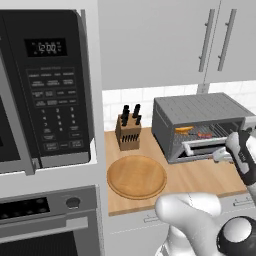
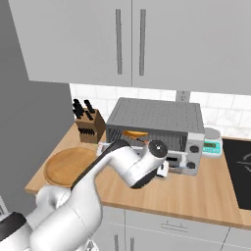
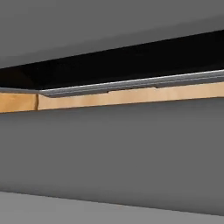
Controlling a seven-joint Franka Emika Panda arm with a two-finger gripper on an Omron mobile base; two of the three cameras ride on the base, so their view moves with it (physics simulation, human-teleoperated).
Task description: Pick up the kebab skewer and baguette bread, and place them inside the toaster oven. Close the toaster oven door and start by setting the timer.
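Two foods rest on the wire rack inside the toaster oven [image 1: 200,125]: the baguette bread [image 1: 184,129] toward its left side and the kebab skewer [image 1: 205,134] just to the right of it, both above and behind the claw [image 1: 220,156], which sits low at the oven's front by the toaster oven door [image 1: 202,148]. That door hangs partly lowered, its silver frame crossing the opening below the rack. From the hand camera the door's silver edge [image 3: 131,83] runs as a slanted line, with a strip of wooden counter [image 3: 122,97] beneath it and flat grey surfaces above and below (the fingertips themselves cannot be made out there). Its jaws stand at their widest, with nothing seen between them. Left of the oven stand a knife block [image 1: 128,131] against the tiled wall and a round wooden board [image 1: 136,176] nearer the counter's front edge; a black microwave [image 1: 47,85] is built in at far left. Right of the oven sit a small scale [image 2: 213,142] and a dark cooktop [image 2: 240,171]. Bent sharply at the elbow, the white arm reaches forward across the counter, its wrist [image 2: 157,149] directly before the oven mouth, hiding the lower part of the door in the right base view.
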